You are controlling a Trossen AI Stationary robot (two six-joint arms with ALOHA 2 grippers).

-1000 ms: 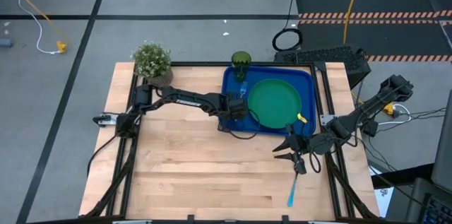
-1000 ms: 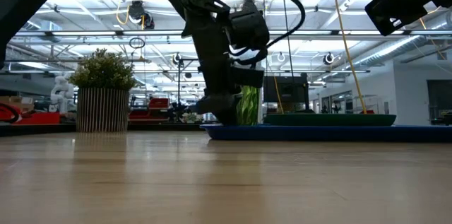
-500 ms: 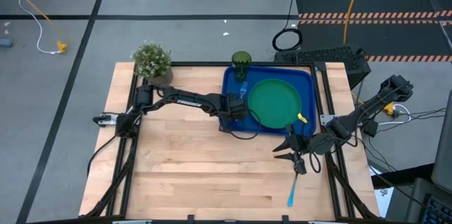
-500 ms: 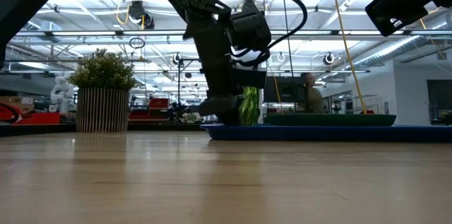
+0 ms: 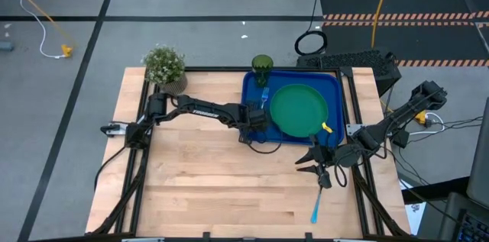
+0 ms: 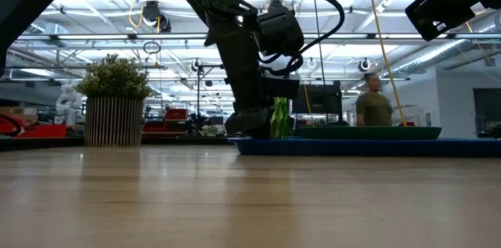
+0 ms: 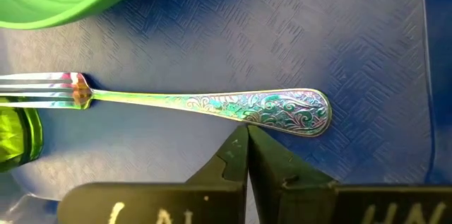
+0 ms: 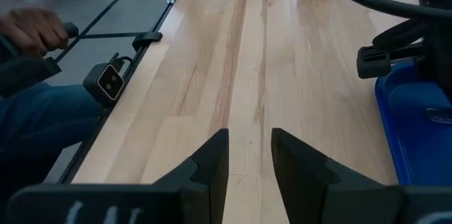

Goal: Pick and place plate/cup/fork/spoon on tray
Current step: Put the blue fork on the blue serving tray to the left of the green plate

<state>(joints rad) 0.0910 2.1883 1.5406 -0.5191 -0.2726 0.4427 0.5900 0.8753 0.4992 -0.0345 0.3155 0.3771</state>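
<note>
The left gripper (image 7: pixel 246 131), fingers pressed together on nothing, hovers just beside the ornate metal fork (image 7: pixel 212 102) lying on the blue plastic tray (image 5: pixel 252 89) between the round green plate (image 5: pixel 298 110) and the translucent green cup (image 5: pixel 261 64). The right gripper (image 8: pixel 248 139), fingers parted and empty, waits above bare wood near the blue-handled spoon (image 5: pixel 315 205), with a potted plant (image 5: pixel 164 65) at the far corner.

The blue rectangular tray (image 5: pixel 332 82) sat at the table's one o'clock. The round green plate (image 5: pixel 298 110) lay flat on it, toward three o'clock. The dark-green cup (image 5: pixel 262 64) stood upright at the tray's eleven o'clock corner. The fork (image 7: pixel 205 102), its handle embossed with scrollwork, lay flat between cup and plate. The blue-handled spoon (image 5: pixel 315 205) lay on the wood at five o'clock.
</note>
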